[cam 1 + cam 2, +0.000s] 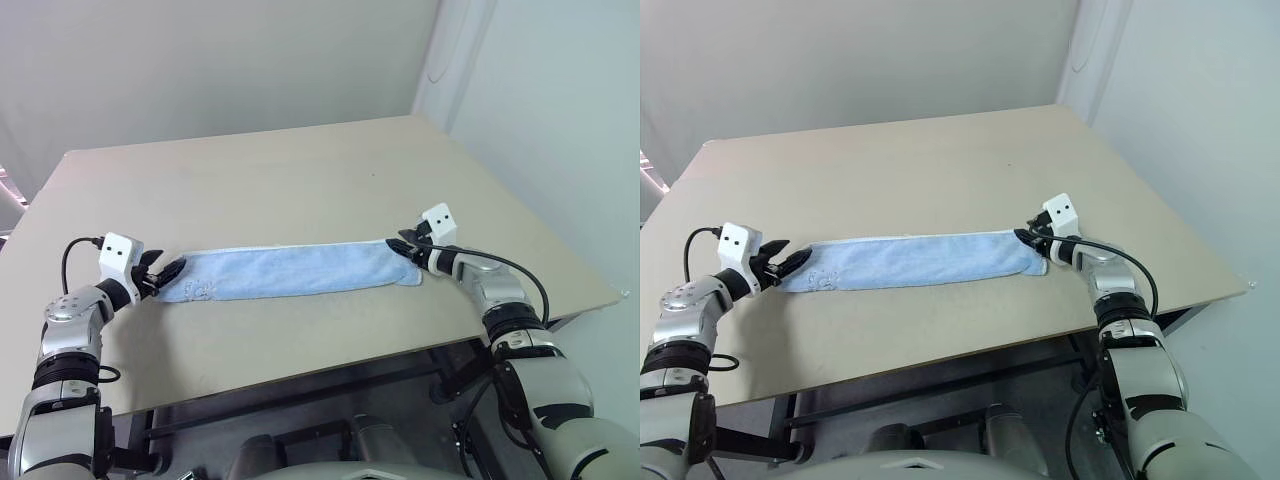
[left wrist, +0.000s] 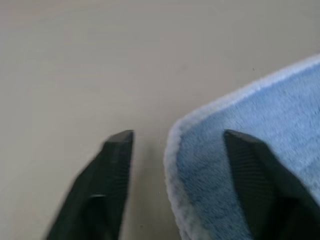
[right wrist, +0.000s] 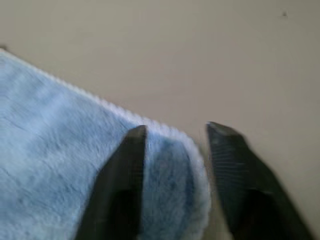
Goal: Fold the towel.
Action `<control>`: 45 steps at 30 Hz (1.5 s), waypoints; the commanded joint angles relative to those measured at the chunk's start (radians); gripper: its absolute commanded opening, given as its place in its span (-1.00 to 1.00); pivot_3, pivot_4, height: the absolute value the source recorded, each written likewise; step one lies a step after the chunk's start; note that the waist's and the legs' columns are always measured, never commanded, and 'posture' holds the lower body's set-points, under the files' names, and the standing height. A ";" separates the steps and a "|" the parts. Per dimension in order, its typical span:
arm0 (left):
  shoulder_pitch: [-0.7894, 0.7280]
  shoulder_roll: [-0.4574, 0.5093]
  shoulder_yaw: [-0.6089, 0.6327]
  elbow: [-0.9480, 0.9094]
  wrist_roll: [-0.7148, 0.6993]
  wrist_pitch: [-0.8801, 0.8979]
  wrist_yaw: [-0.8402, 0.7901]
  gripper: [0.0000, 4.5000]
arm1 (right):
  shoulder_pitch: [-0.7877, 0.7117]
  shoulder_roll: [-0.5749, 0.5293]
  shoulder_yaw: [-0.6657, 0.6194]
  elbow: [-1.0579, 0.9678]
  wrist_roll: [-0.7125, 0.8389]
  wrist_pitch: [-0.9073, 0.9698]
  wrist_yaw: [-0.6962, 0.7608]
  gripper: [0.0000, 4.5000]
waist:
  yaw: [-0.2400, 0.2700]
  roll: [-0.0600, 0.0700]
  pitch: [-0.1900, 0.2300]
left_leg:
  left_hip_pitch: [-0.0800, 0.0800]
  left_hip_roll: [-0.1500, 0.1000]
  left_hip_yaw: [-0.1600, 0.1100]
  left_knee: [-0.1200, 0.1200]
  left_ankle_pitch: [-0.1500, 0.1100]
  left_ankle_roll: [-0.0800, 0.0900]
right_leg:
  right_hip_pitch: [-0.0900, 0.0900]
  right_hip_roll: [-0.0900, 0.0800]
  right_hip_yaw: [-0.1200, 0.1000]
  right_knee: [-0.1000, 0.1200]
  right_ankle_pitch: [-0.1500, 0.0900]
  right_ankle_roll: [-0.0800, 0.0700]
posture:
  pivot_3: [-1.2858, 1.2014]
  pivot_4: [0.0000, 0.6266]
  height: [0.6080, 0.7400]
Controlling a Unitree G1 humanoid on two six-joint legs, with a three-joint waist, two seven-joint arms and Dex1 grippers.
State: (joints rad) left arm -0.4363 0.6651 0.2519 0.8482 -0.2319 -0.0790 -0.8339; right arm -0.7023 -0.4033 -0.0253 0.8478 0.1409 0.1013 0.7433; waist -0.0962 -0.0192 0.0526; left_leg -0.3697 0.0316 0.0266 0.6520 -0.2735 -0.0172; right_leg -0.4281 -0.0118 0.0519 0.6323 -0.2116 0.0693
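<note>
The towel [image 1: 300, 270], light blue with white trim, lies as a long narrow strip across the near part of the table, with a logo [image 1: 200, 291] near its left end. My left gripper [image 1: 170, 268] is at that left end and stands open. In the left wrist view the towel's corner [image 2: 240, 130] lies between its fingers [image 2: 117, 150]. My right gripper [image 1: 405, 243] is at the right end, also open. There the towel's rounded corner [image 3: 170, 165] sits between its spread fingers [image 3: 225, 150].
The beige table [image 1: 280, 170] stretches far behind the towel. Its front edge runs close below the strip, and its right edge lies just past my right arm. A pale wall stands behind.
</note>
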 commanded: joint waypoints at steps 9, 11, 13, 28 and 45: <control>0.131 0.049 0.074 -0.462 -0.148 0.164 -0.052 0.91 | 0.063 -0.123 -0.224 -0.456 0.387 0.757 0.061 0.70 | 0.004 0.000 0.000 | -0.002 0.000 -0.001 -0.001 0.000 0.000 | -0.001 -0.002 0.000 0.000 0.000 0.000 | 0.03 -1.00 0.83; 0.170 0.045 0.058 -0.553 -0.160 0.195 -0.068 0.91 | 0.073 -0.156 -0.284 -0.500 0.517 1.003 0.087 0.70 | 0.004 0.000 0.000 | -0.001 0.000 -0.001 -0.001 0.000 0.000 | -0.001 -0.001 -0.001 0.000 0.000 0.000 | 0.03 -1.00 0.83; 0.198 0.035 0.035 -0.611 -0.159 0.214 -0.074 0.91 | 0.071 -0.203 -0.302 -0.491 0.615 1.232 0.139 0.70 | 0.004 0.000 0.000 | -0.001 0.000 -0.001 -0.001 0.000 0.000 | -0.001 -0.001 0.000 0.000 -0.001 -0.001 | 0.03 -1.00 0.83; 0.199 -0.034 -0.096 -0.643 -0.093 0.226 -0.077 0.91 | 0.168 -0.024 -0.531 -0.438 0.664 1.509 -0.177 0.70 | 0.001 0.000 -0.001 | 0.000 0.000 -0.001 0.001 0.000 0.000 | 0.001 0.002 0.000 0.000 -0.004 0.000 | 0.03 -1.00 0.83; 0.212 -0.037 -0.088 -0.645 -0.086 0.223 -0.065 0.91 | 0.028 -0.033 -0.680 -0.094 0.570 1.161 -0.453 0.70 | -0.003 0.003 -0.002 | 0.005 0.003 -0.004 0.008 -0.002 -0.003 | 0.018 0.001 -0.002 -0.020 -0.002 0.002 | 0.03 -1.00 0.83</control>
State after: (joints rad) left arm -0.2106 0.6208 0.1446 0.2253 -0.3152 0.1602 -0.9054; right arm -0.6574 -0.3919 -0.6759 0.7419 0.7466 1.3356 0.3406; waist -0.0994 -0.0166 0.0509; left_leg -0.3660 0.0362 0.0219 0.6597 -0.2758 -0.0209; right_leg -0.4091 -0.0124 0.0498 0.6090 -0.2138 0.0713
